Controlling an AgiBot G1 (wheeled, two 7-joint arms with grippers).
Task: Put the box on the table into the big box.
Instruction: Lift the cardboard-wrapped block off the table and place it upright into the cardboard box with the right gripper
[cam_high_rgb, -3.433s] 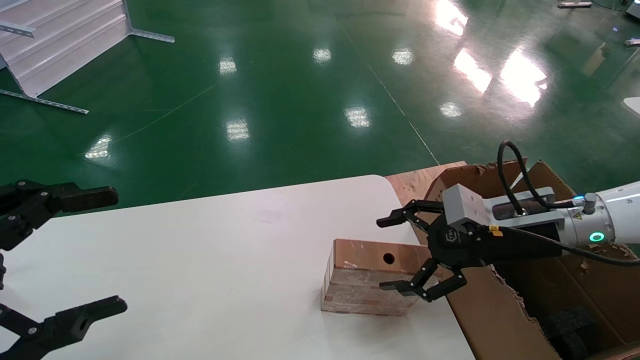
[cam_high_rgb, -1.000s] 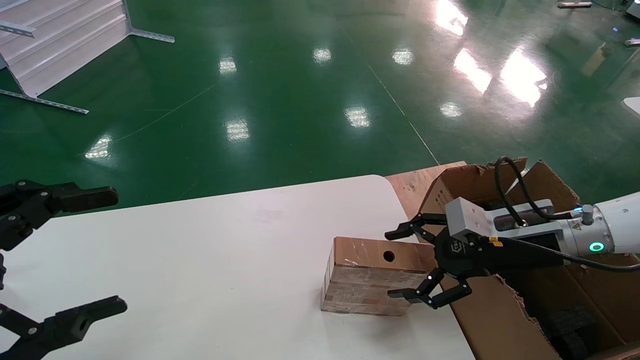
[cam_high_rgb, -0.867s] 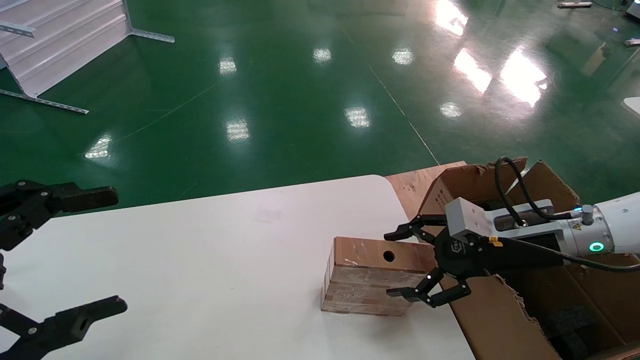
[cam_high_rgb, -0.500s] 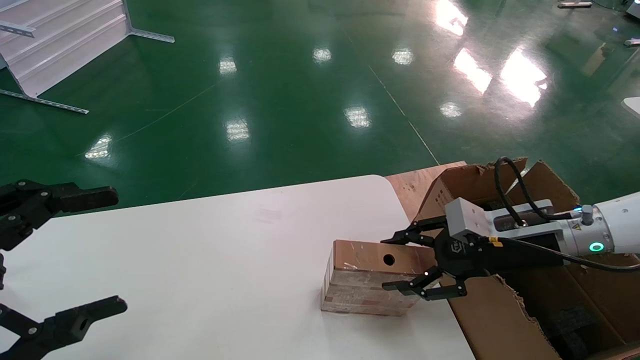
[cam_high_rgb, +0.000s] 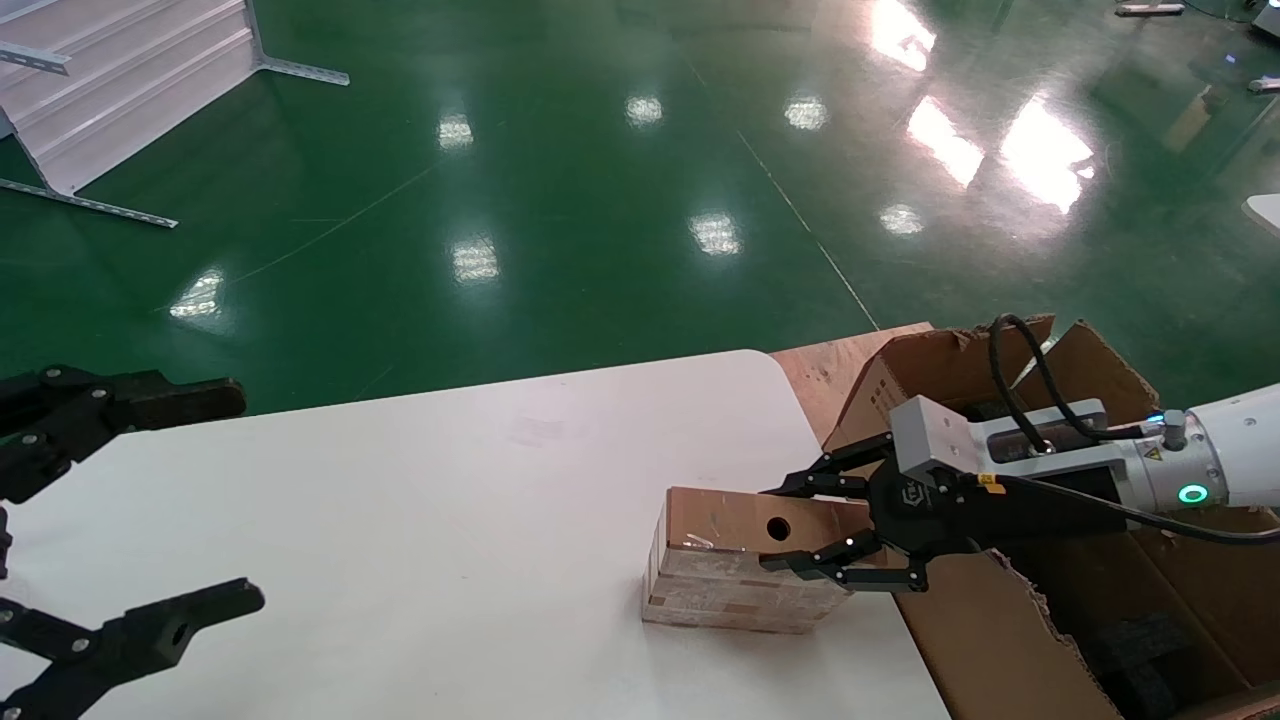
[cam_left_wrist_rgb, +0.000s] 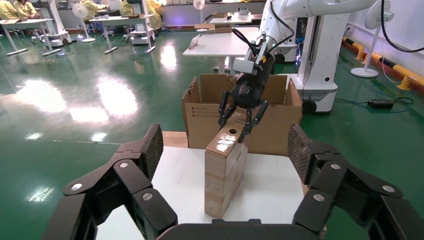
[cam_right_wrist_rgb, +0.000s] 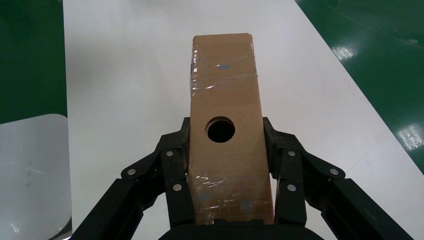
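The small brown box (cam_high_rgb: 715, 590) with a round black hole stands on edge near the right edge of the white table (cam_high_rgb: 400, 520). My right gripper (cam_high_rgb: 778, 527) reaches in from the right and is shut on the box's upper end, one finger on each broad side. The right wrist view shows the box (cam_right_wrist_rgb: 225, 80) between the fingers (cam_right_wrist_rgb: 177, 165) on the table (cam_right_wrist_rgb: 125, 75). The big box (cam_high_rgb: 980, 640) stands open just right of the table. My left gripper (cam_high_rgb: 235, 497) is open and empty at the table's left end, facing the box (cam_left_wrist_rgb: 225, 170).
Black foam blocks (cam_high_rgb: 1150, 650) lie inside the big carton, whose near wall has a ragged torn edge. A wooden board (cam_high_rgb: 830, 365) lies under its far side. A white metal rack (cam_high_rgb: 130, 90) stands on the green floor at far left.
My right gripper's fingers have closed from wide open onto the small box's upper end. The box still stands on the table. My left gripper has closed slightly.
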